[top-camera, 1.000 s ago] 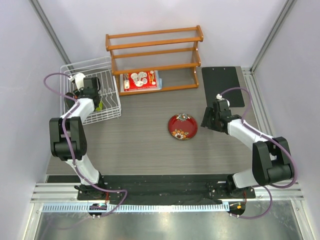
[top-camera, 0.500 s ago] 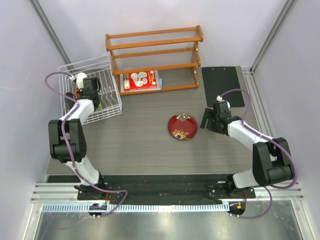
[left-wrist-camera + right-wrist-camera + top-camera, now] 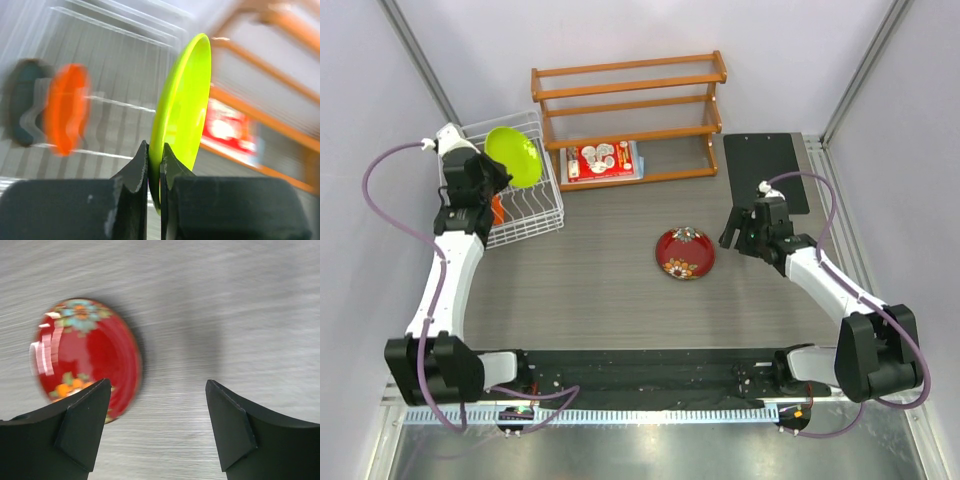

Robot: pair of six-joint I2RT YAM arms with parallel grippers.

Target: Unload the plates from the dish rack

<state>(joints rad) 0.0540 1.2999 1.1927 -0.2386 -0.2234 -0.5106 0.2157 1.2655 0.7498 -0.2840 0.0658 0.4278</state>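
Lime plate (image 3: pixel 516 157), newly above dish rack (image 3: pixel 538 207), in pinch of left hand (image 3: pixel 154 152)

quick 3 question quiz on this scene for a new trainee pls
1. True or false: the left gripper is shut on the rim of the lime green plate.
2. Is the right gripper open or shut?
3. Where does the dark red floral plate lie? A) in the dish rack B) flat on the table C) on the wooden shelf

Key: 1 true; 2 open, with nothing between its fingers; 3 B.
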